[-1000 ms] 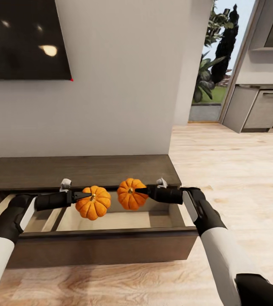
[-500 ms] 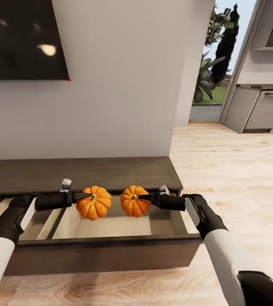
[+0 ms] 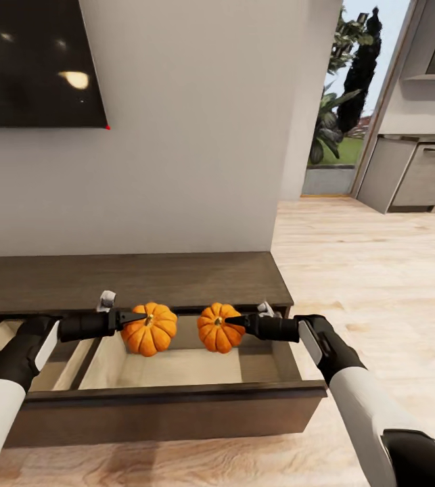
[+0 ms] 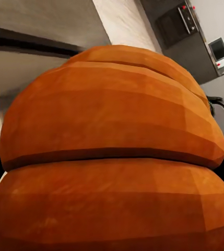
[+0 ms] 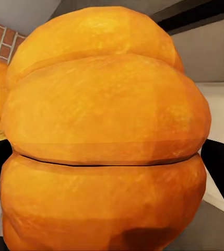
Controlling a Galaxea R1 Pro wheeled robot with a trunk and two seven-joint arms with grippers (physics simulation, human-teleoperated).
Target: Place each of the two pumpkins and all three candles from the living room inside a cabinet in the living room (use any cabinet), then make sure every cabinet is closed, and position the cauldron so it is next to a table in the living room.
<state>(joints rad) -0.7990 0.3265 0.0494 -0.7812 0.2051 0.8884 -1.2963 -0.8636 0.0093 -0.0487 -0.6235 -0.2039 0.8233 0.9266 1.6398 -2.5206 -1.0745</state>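
Two orange pumpkins hang over the open drawer (image 3: pixel 176 396) of the long dark-brown cabinet (image 3: pixel 129 276). My left gripper (image 3: pixel 138 316) is shut on the left pumpkin (image 3: pixel 149 329), whose ribbed skin looms close in the left wrist view (image 4: pixel 112 157). My right gripper (image 3: pixel 234 320) is shut on the right pumpkin (image 3: pixel 217 328), seen up close in the right wrist view (image 5: pixel 106 136). Both pumpkins are level with the drawer's rear edge, above its pale inside. The candles and the cauldron are out of view.
A black TV (image 3: pixel 34 64) hangs on the white wall above the cabinet. Pale wood floor (image 3: pixel 373 270) runs right toward grey kitchen cupboards (image 3: pixel 413 172) and a glass door with plants outside (image 3: pixel 342 101). A divider (image 3: pixel 85 358) splits the drawer's inside.
Both pumpkins have come down toward the drawer, and the right one has shifted slightly right. The head view has moved closer, so the cabinet sits lower and the drawer looks larger.
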